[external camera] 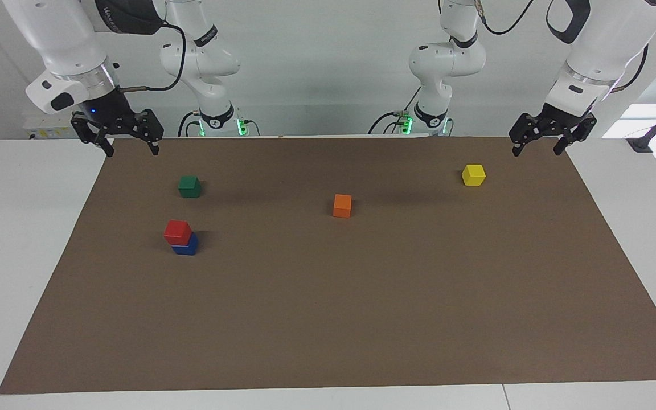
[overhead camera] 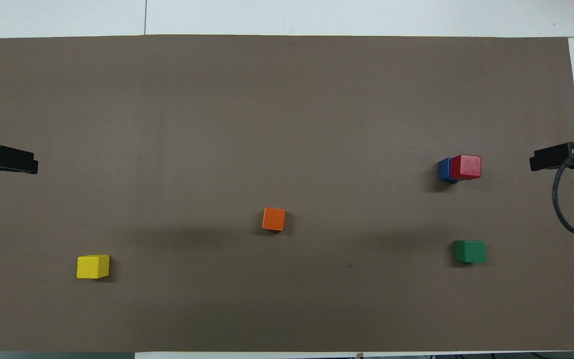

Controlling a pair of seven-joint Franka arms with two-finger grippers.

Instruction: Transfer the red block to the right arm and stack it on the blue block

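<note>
White walls backed a table spread with a brown mat where two Franka arms worked a block-stacking job. Raised over the mat at its own end of the table, the right gripper hung with its fingers spread and nothing between them; the left gripper waited over the mat at the left arm's end, fingers likewise spread and empty. Outward from the right gripper, a green block sat nearer the robots, and farther from them the red block rested on the blue block, set slightly askew so that part of the blue top showed. An orange block lay near the mat's middle and a yellow block toward the left arm's end. Judged from that layout, the stack appeared complete. The red cube looked small, rigid and light, probably smooth-faced; any further grip would best take two opposite side faces from above, gently, since its offset seat suggested a sideways nudge could tip it off.
</note>
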